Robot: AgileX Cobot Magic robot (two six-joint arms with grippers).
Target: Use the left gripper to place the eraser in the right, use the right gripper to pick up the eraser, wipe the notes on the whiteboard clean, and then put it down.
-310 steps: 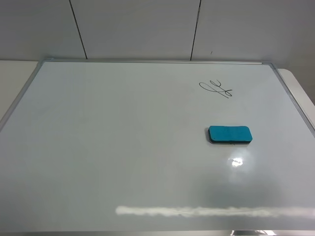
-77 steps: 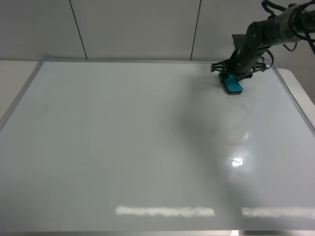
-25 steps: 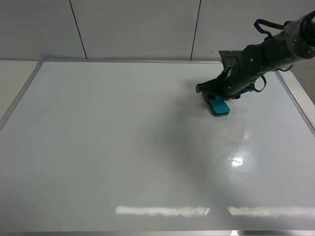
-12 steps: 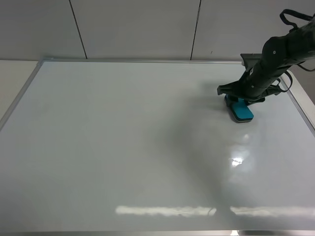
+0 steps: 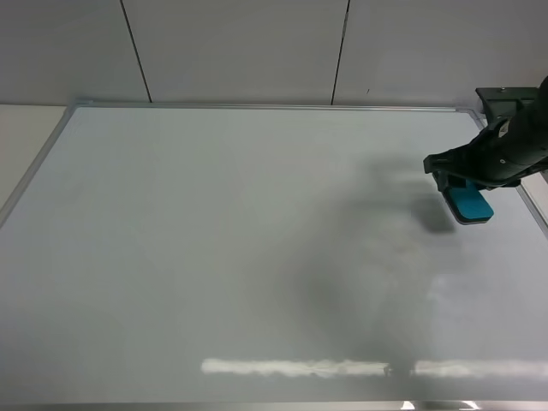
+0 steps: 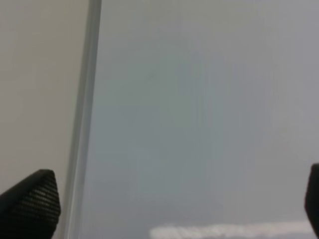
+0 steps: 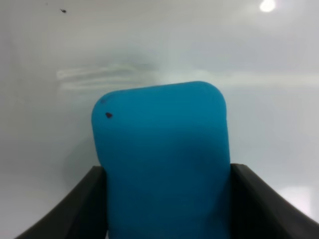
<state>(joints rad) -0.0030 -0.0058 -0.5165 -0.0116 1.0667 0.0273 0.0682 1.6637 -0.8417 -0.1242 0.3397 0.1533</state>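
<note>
The whiteboard [image 5: 214,240] fills most of the exterior high view, and no notes show on it. My right gripper [image 5: 458,181] is shut on the teal eraser [image 5: 470,205] near the board's right edge. The eraser's shadow lies apart from it to the left, so it seems held a little above the board. In the right wrist view the eraser [image 7: 162,159] sits between the two black fingers [image 7: 84,209] over the white board [image 7: 149,40]. My left gripper [image 6: 172,204] is open and empty over the whiteboard's left part [image 6: 199,99]; it is out of the exterior high view.
The board's silver frame [image 5: 533,210] runs just right of the eraser, and also shows in the left wrist view [image 6: 85,124] with beige table [image 6: 40,74] beside it. Grey wall panels [image 5: 240,51] stand behind. A tiny dark speck [image 7: 63,10] is on the board.
My right gripper has carried the eraser rightward toward the board's right edge. Its shadow now lies apart from it. The scribble seen much earlier is gone.
</note>
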